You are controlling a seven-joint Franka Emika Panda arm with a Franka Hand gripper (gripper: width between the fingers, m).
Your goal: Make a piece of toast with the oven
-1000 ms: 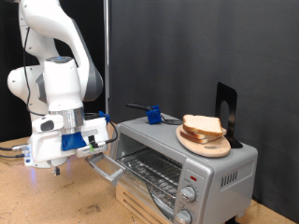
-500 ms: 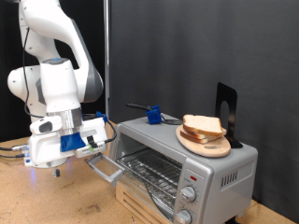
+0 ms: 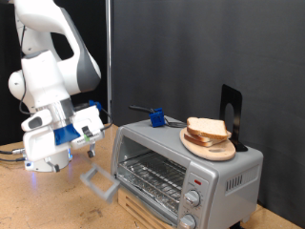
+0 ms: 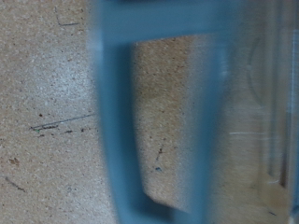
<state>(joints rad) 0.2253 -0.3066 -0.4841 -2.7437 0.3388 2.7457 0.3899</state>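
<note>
The silver-grey oven (image 3: 205,172) stands on the wooden table at the exterior view's right. Its glass door (image 3: 99,180) hangs open and low, and the wire rack (image 3: 152,176) shows inside with nothing on it. My gripper (image 3: 89,136) is up and to the exterior view's left of the oven, above the door's handle and apart from it; nothing shows between its fingers. The wrist view is blurred and shows the door's frame (image 4: 114,112) over the table (image 4: 47,93), with no fingers in it. A single piece of toast is not in view.
On the oven's top lie stacked bread slices on a round wooden board (image 3: 209,135), a blue object (image 3: 155,117) with a thin dark handle, and a black stand (image 3: 232,114). A dark curtain hangs behind. Cables lie at the exterior view's left edge (image 3: 11,153).
The oven door has swung down further. My gripper has come off the handle and moved up, turning as it went.
</note>
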